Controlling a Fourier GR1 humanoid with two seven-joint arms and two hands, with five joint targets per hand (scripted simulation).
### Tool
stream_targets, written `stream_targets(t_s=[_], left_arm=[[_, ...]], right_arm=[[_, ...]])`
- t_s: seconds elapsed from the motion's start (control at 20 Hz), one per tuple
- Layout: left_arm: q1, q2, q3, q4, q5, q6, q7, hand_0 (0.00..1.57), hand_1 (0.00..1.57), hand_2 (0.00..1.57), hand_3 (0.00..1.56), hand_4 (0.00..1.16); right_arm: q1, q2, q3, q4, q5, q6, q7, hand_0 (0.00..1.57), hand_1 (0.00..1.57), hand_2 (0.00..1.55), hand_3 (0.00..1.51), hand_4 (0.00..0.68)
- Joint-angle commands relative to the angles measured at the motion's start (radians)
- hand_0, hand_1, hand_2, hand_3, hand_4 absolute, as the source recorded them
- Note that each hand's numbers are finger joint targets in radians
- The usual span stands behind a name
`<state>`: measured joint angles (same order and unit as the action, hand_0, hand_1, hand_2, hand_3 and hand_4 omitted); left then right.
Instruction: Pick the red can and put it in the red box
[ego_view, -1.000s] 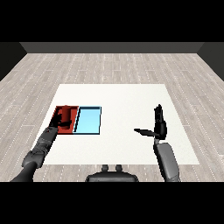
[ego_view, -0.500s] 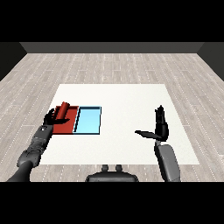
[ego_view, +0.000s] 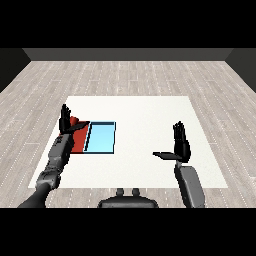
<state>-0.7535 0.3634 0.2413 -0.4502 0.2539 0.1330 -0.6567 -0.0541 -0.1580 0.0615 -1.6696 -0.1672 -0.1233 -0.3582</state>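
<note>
A white table (ego_view: 150, 107) is seen from above and fills the middle of the view, set on a pale wood-plank floor (ego_view: 125, 75). On the table's left part, two shallow trays lie side by side and touching. The light blue tray (ego_view: 101, 138) is the nearer of the two to the table's middle. The red tray (ego_view: 80, 140) lies at the blue tray's left, and much of it is covered by the left forearm (ego_view: 56, 159), which reaches in from the table's near left edge. The left hand (ego_view: 65, 120) is held up over the red tray's far left corner, fingers straight and spread, with nothing grasped. The right hand (ego_view: 180, 145) is raised over the table's right part, well apart from the trays, fingers straight and pointing upward, thumb stuck out toward the trays, also with nothing held. The red can cannot be made out anywhere; whether it lies in the red tray behind the left arm cannot be told.
</note>
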Motion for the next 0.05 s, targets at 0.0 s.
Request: stream_targets(t_s=[0.0], left_arm=[[0.067,-0.107,-0.004,-0.168,0.054,-0.096,-0.107,0.0,0.0,0.0,0.0,0.0]], right_arm=[[0.034,0.006,0.012,-0.031,-0.058,0.059,0.0,0.0,0.0,0.0,0.0,0.0]])
